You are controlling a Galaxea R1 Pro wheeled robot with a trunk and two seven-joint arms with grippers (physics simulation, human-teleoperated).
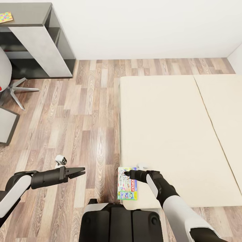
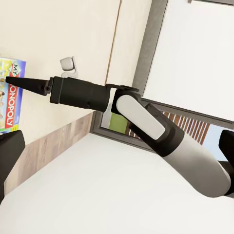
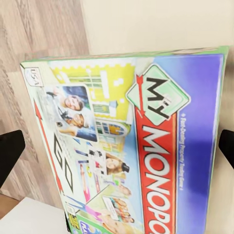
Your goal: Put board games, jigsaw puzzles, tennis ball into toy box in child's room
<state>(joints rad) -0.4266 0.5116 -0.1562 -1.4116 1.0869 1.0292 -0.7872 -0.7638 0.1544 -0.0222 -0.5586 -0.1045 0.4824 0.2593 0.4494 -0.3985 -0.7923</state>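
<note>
Overhead, from the head camera, one board game (image 1: 127,183), a Monopoly box, lies on the near corner of the bed (image 1: 174,134), partly overhanging the edge toward the wooden floor (image 1: 84,117). The right hand (image 1: 126,173) sits at the box's far end; whether its fingers are closed there cannot be told from this angle. The left hand (image 1: 80,172) hangs over the floor beside the bed, well apart from the box, fingers spread wide with nothing between them. One jigsaw puzzle (image 1: 5,16) lies on the desk (image 1: 27,15) far across the floor from the bed, and a chair (image 1: 8,84) stands by that desk.

From the left wrist camera, the right arm (image 2: 141,122) reaches across, its hand (image 2: 12,81) tapering to a point at the Monopoly box (image 2: 10,95) on the bed.

From the right wrist camera, that single box (image 3: 131,146) lies between the two spread dark fingertips (image 3: 9,156), which stand clear of its edges, gripping nothing.
</note>
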